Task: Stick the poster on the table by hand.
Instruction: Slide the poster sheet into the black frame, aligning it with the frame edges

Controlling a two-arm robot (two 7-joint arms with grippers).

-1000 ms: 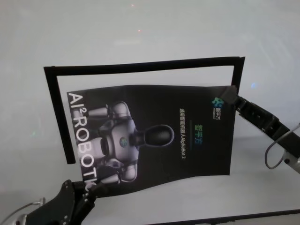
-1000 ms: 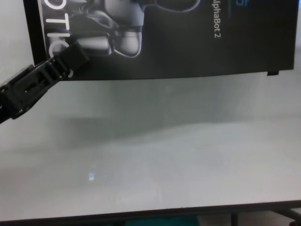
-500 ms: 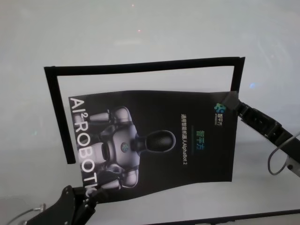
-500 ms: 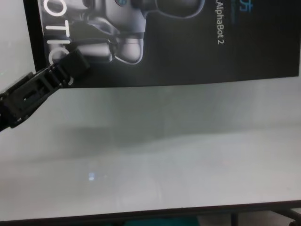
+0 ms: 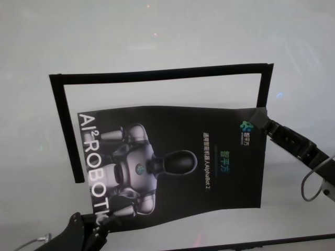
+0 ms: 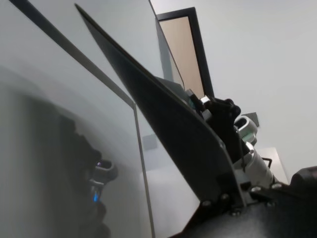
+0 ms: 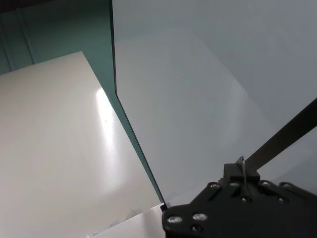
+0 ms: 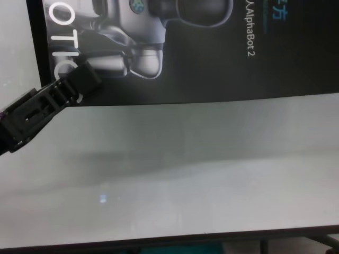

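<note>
I hold poster (image 5: 172, 164) stretched between both arms above table (image 5: 157, 42): left gripper (image 8: 85, 79) clamped on near-left corner, right gripper (image 5: 260, 116) clamped on far-right corner.

Risk, my judgement: sheet sags and bows between diagonal grips, so it may land creased or skewed against black tape outline (image 5: 157, 75). Uneven pull could slip a corner.

Nothing else near; no obstruction seen.
</note>
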